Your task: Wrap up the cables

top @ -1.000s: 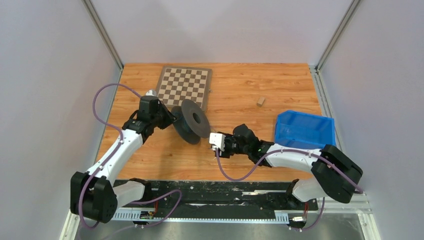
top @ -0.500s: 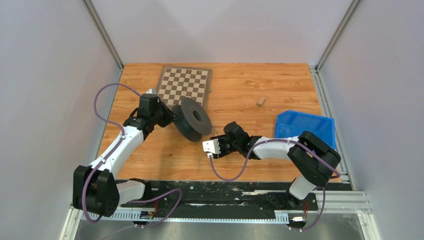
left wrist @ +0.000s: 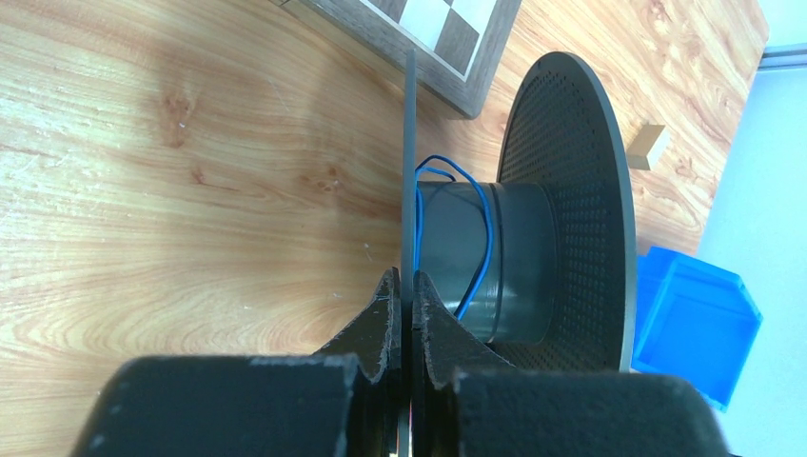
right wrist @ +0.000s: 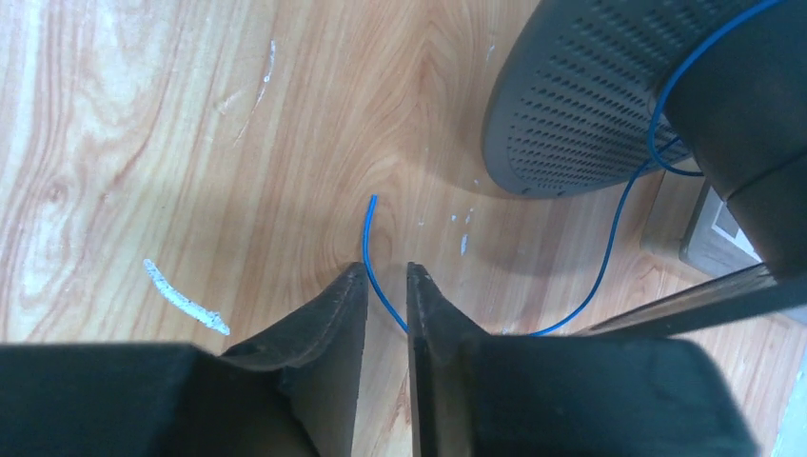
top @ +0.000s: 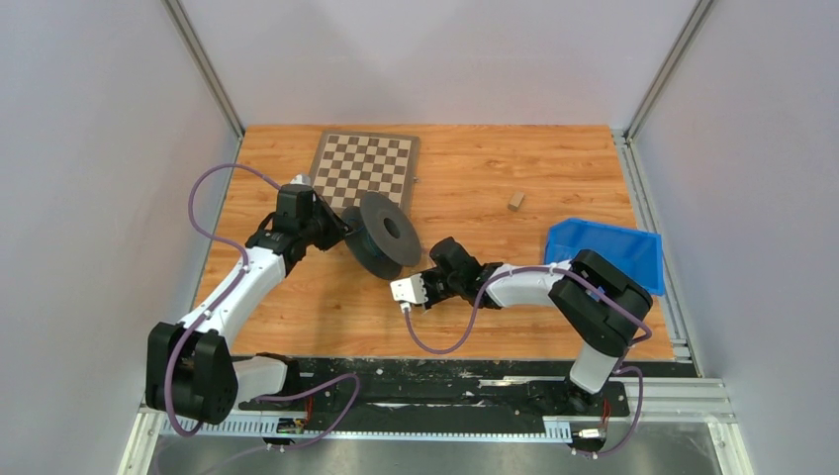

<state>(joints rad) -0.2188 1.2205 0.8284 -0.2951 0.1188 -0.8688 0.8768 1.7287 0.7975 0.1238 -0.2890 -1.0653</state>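
Grip of left fingers on thin near flange of spool, closed tight. Narrow gap between right fingers, astride loose blue cable on bench; other end round spool core.

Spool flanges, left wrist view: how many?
2. The near flange is edge-on, pinched by the left gripper; the far flange, perforated, stands beyond the hub, toward the blue bin.

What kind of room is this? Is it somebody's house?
Probably a robot test lab, not a house. A left arm and a right arm are bolted to a wooden table. Plain panels wall it in, and there is a checkerboard and a spool on it.
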